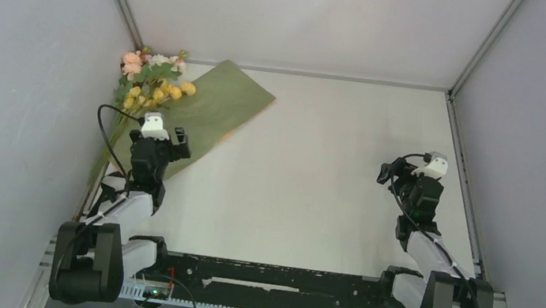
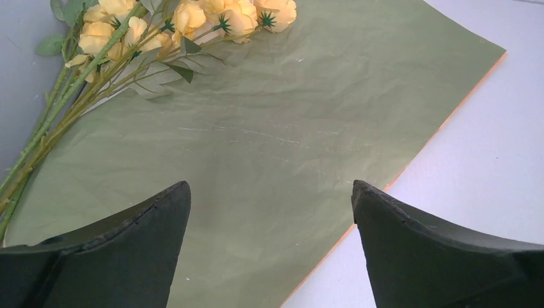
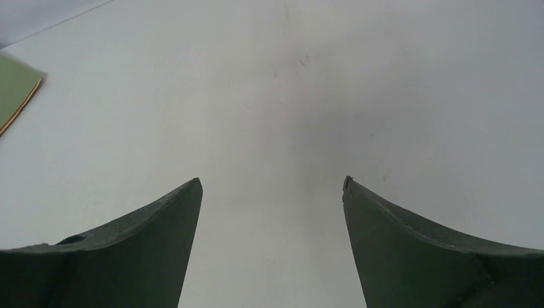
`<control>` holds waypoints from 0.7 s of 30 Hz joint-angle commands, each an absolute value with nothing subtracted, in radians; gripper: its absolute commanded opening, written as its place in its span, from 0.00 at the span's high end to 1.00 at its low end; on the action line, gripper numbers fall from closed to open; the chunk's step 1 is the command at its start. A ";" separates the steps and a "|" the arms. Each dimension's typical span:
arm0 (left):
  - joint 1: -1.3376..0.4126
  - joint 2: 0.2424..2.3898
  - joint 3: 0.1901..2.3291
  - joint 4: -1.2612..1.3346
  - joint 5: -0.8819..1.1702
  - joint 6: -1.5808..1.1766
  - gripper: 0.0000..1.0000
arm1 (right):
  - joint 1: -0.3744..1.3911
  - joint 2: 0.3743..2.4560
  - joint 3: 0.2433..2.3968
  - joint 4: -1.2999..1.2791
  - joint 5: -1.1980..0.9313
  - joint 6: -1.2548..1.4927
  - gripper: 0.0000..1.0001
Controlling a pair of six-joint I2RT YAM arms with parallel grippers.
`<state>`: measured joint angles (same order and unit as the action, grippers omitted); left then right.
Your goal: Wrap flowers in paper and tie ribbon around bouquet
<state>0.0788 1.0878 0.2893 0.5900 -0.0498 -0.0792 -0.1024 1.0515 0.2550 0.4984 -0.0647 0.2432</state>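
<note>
**Entry: flowers and wrapping paper at far left, both end effectors open and empty**

1. Flowers [image 1: 151, 78]. They are lying at the far-left corner of the table [image 1: 314, 183], with the blooms overlapping the far-left part of the paper and the thin green stems running back along its left edge, close to the left wall [image 1: 23, 89]. The top view is showing pink, white and yellow blooms. The left wrist view is showing only the yellow ones, plus grey-green leaves and stems.

2. Paper [image 1: 221, 103]. It is lying flat and unwrapped, olive face up, turned at an angle on the left half of the table. The left wrist view is adding faint creases and a thin peach-orange line along the right edge. The right wrist view is catching only one corner, at its left border.

3. Left end effector [image 2: 269, 192]. It is hanging over the near part of the paper with its jaws standing wide apart and nothing between them. It is not touching the sheet.

4. Right end effector [image 3: 272, 186]. It is pointing at bare table on the right side, well apart from the paper, jaws spread wide and holding nothing.
</note>
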 commanded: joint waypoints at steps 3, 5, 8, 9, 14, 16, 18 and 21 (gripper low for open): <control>0.076 1.044 0.344 0.554 -0.084 -0.036 0.00 | -0.098 1.031 0.256 0.531 -0.016 0.277 0.10; 0.076 1.007 0.385 0.488 -0.045 0.043 0.00 | -0.098 1.029 0.256 0.531 -0.012 0.279 0.10; 0.075 0.976 0.471 0.340 0.124 0.195 0.00 | -0.097 1.026 0.257 0.533 -0.004 0.282 0.11; 0.075 0.974 0.501 0.244 0.191 0.252 0.00 | -0.097 1.025 0.257 0.533 -0.002 0.283 0.10; -0.064 1.039 0.642 -0.113 0.284 0.487 0.04 | -0.095 1.013 0.258 0.529 0.000 0.284 0.10; -0.167 1.110 0.699 -0.176 0.160 0.545 0.09 | -0.092 1.014 0.257 0.530 0.000 0.284 0.10; -0.239 1.207 0.774 -0.209 0.045 0.544 0.14 | -0.090 1.013 0.258 0.531 0.000 0.281 0.11; -0.299 1.385 0.916 -0.265 -0.022 0.498 0.21 | -0.082 1.006 0.257 0.528 0.029 0.278 0.10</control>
